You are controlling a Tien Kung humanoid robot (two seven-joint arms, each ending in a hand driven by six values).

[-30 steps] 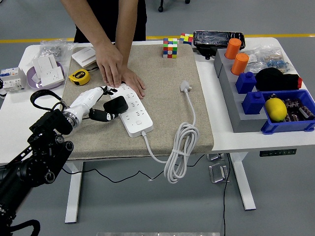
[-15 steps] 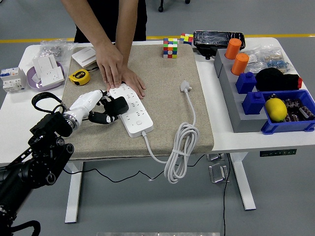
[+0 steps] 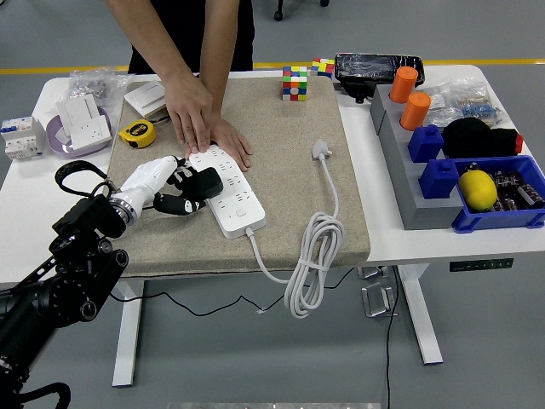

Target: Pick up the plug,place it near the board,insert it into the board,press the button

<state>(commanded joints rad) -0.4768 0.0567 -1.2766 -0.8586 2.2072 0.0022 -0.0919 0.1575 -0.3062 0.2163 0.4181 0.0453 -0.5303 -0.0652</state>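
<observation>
Gripping one black plug (image 3: 202,181), left hand (image 3: 166,186) (apparently touching one board (image 3: 228,189)), two person's hands (image 3: 209,128) pressing.

A black plug (image 3: 202,183) sits at the left edge of a white power strip (image 3: 225,191), which lies diagonally on the tan mat's near-left part.

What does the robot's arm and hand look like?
The left arm is black and chunky, built from rounded joints, with a black cable looping above it. A silver ring sits at the wrist. The left hand has a white shell and five fingers with dark tips.
</observation>
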